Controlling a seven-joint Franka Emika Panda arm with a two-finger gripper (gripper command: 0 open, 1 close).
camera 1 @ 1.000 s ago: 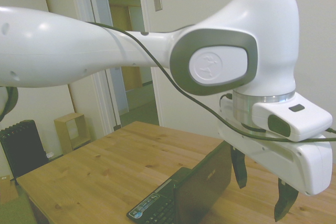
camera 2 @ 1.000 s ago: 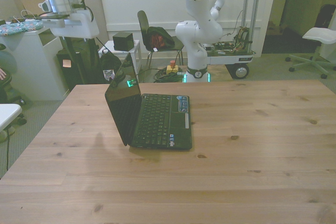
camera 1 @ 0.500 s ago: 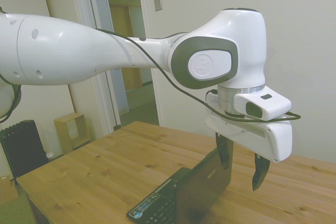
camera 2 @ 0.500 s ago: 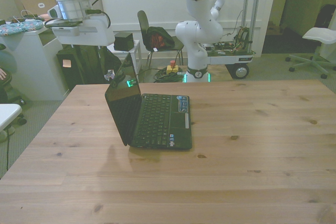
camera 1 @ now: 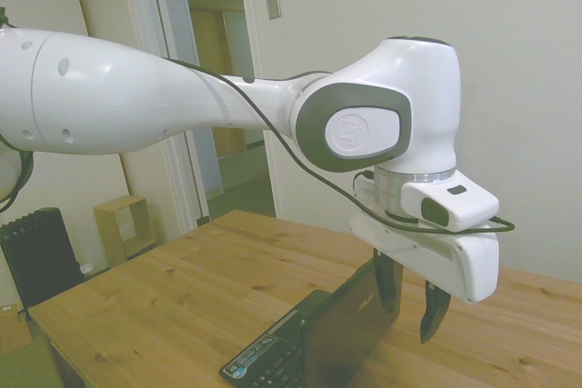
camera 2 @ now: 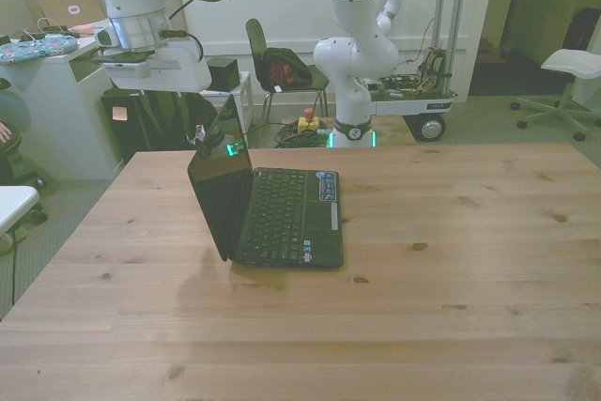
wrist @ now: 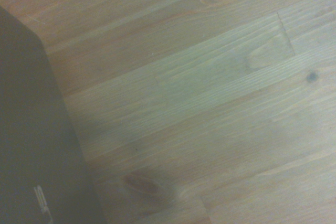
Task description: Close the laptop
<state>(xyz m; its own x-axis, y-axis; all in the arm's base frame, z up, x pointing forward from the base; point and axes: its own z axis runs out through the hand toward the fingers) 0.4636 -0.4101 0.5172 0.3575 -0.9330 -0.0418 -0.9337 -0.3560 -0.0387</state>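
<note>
Hanging just behind the raised lid, the pincer (camera 1: pixel 406 302) stands with fingers spread wide — gripping nothing. The laptop (camera 2: pixel 272 208) sits open on the table (camera 2: pixel 451 260), nearer the front view's left edge — lid upright, keyboard exposed.

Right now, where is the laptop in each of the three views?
Side view: the laptop at bottom centre, lid back toward camera, below the gripper.
Front view: left of centre on the table, screen open.
Wrist view: the dark lid at the left edge.
Shared landmark: the lid's silver logo.
</note>
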